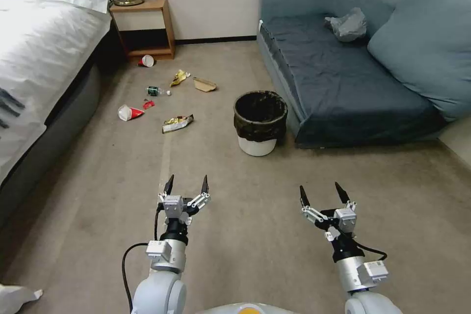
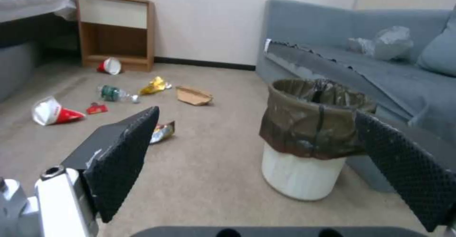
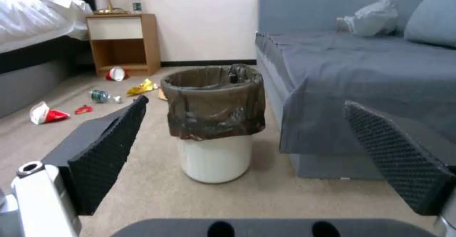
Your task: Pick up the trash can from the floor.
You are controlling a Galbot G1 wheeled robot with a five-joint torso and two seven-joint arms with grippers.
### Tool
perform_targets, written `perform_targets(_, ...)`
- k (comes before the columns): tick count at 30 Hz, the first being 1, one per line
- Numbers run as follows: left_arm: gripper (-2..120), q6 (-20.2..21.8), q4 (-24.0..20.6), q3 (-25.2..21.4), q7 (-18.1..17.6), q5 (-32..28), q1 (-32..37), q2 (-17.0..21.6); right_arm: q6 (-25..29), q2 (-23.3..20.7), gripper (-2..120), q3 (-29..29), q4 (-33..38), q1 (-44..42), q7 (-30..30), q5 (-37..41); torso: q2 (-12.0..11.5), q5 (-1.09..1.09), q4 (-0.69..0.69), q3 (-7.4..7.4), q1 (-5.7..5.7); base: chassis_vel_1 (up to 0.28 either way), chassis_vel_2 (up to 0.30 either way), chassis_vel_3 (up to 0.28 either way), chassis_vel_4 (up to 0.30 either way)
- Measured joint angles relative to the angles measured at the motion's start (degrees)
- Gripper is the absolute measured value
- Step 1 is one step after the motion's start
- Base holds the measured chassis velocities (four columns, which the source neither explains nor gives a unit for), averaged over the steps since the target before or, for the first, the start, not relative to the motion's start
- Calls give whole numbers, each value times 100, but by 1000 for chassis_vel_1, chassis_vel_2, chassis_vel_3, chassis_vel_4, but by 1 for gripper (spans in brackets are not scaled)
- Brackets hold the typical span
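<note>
The trash can (image 1: 259, 123) is a small round white bin with a black bag liner folded over its rim. It stands upright on the beige carpet floor (image 1: 245, 235), close to the sofa's front corner. Both wrist views show it ahead: trash can (image 2: 311, 137), trash can (image 3: 213, 121). My left gripper (image 1: 187, 185) hovers open above the carpet, short of the bin and to its left. Open as well, my right gripper (image 1: 321, 191) hangs short of the bin and to its right. Neither touches it.
A blue-grey sofa (image 1: 343, 78) with a grey plastic bag (image 1: 348, 24) stands right of the bin. A bed (image 1: 34, 59) lies at the left, a wooden nightstand (image 1: 144, 27) behind. Cups, a bottle and wrappers (image 1: 177, 123) litter the carpet left of the bin.
</note>
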Motion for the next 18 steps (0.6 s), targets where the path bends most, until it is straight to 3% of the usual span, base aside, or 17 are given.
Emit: perform_targets(18,100,-10,-83,32,19,2,51,20,15,7,100,33,56,-27,1,77,0,0,-1,0,0,-136,126,126,-125)
